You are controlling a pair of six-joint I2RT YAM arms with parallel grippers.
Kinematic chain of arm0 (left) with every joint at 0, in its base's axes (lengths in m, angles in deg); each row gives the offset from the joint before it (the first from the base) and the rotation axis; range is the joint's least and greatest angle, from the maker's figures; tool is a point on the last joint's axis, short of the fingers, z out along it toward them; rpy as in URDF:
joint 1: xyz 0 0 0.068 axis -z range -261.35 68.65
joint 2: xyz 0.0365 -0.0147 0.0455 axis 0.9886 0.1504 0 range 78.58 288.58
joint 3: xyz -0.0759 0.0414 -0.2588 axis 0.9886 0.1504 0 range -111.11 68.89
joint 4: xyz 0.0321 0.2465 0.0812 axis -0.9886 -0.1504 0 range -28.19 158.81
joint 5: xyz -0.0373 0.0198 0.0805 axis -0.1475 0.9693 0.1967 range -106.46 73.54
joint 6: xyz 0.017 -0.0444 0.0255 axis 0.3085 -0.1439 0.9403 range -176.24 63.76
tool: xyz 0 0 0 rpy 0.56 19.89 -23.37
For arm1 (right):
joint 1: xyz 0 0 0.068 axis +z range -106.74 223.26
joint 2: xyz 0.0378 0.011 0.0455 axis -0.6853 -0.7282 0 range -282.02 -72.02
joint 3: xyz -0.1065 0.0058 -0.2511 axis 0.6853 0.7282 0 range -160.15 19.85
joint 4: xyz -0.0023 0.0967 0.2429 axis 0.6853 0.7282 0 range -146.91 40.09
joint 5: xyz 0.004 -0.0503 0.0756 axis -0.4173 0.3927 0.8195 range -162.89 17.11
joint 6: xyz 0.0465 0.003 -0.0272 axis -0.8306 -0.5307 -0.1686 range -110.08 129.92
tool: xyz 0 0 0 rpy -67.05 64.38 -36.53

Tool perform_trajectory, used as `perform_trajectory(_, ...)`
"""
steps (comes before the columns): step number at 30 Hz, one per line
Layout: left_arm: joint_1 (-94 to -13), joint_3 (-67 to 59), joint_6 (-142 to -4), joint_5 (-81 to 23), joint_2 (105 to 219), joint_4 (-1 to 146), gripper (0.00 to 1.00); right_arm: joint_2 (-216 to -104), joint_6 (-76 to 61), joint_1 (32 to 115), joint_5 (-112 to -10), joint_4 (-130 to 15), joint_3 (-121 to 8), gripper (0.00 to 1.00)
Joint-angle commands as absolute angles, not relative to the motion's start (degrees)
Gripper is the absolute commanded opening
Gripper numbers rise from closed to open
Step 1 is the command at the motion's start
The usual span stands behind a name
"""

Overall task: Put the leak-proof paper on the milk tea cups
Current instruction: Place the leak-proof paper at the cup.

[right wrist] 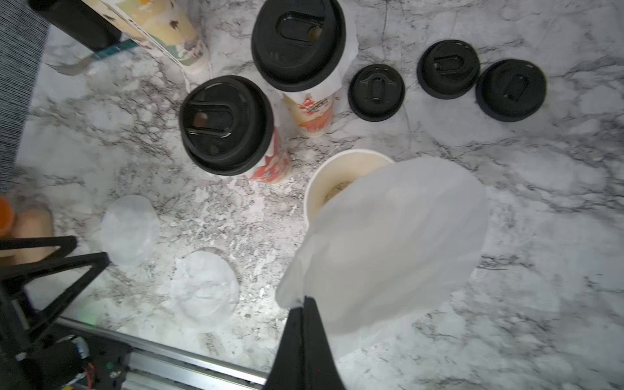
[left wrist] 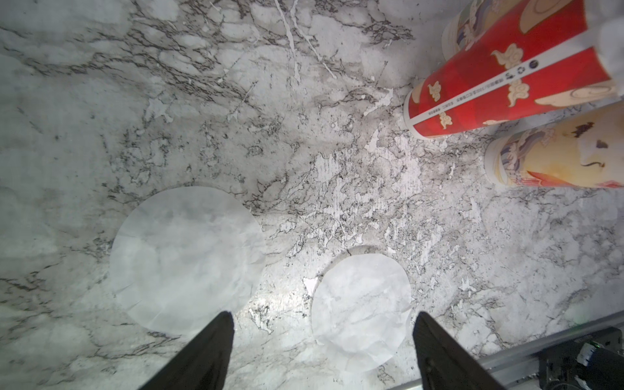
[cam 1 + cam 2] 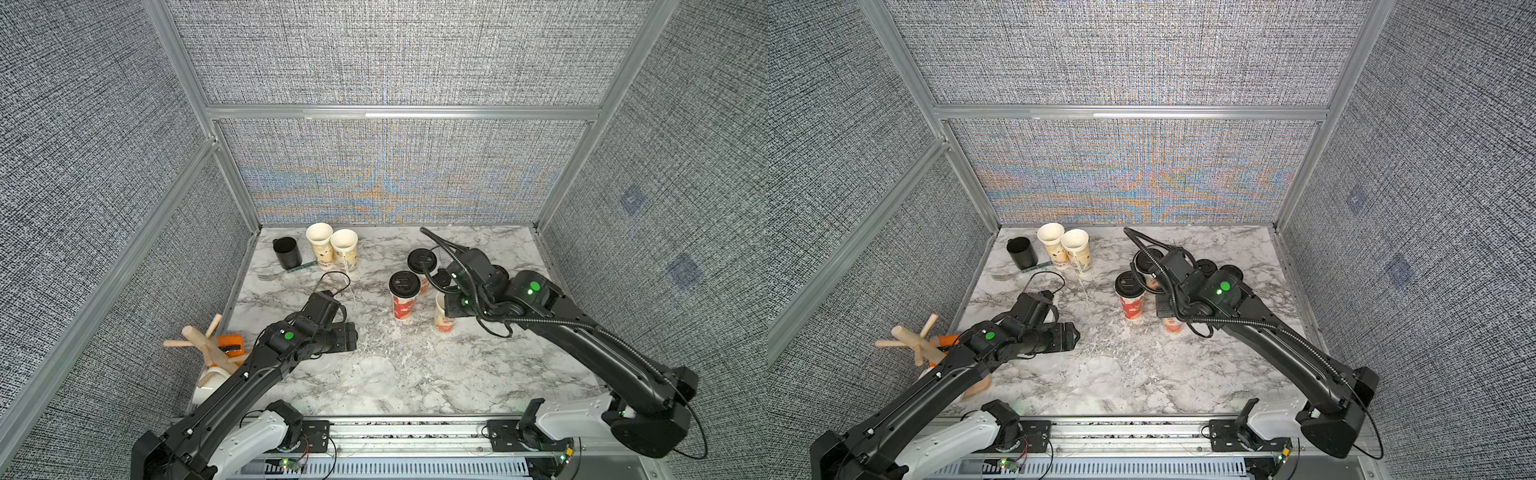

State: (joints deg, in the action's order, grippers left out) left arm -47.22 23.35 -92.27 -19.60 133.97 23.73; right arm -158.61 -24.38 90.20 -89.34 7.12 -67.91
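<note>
My right gripper (image 1: pixel 305 300) is shut on the edge of a translucent leak-proof paper (image 1: pixel 388 243), which hangs over most of the mouth of an open milk tea cup (image 1: pixel 337 169). In a top view this cup (image 3: pixel 441 322) stands under the right wrist. Two cups (image 3: pixel 403 301) (image 3: pixel 422 266) beside it wear black lids over paper. At the back stand two open cups (image 3: pixel 320 245) (image 3: pixel 345 249). My left gripper (image 2: pixel 323 315) hovers open above the marble, where two more paper sheets (image 2: pixel 185 260) (image 2: pixel 361 304) lie flat, one between its fingers.
Three loose black lids (image 1: pixel 376 93) (image 1: pixel 447 69) (image 1: pixel 511 89) lie beyond the cups. A black mug (image 3: pixel 287 252) and a fork (image 3: pixel 270 275) are at the back left. A wooden rack (image 3: pixel 203 340) stands at the left edge. A metal rail (image 3: pixel 395 428) borders the front.
</note>
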Motion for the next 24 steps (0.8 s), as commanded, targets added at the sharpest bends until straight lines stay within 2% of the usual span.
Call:
perform_trajectory(1, -47.2, 22.6, -92.4, -20.8, 134.4, 24.6, 0.85, -162.0, -14.9, 87.9, -88.6, 11.2, -70.8, 0.0)
perform_trajectory(11, -47.2, 21.5, -91.4, -20.7, 135.6, 24.4, 0.85, -173.2, -6.8, 86.2, -87.9, 16.8, -80.4, 0.0)
perform_trajectory(24, -47.2, 21.3, -91.2, -21.1, 138.3, 24.7, 0.85, -178.0, -4.5, 86.1, -88.9, 18.3, -81.3, 0.0)
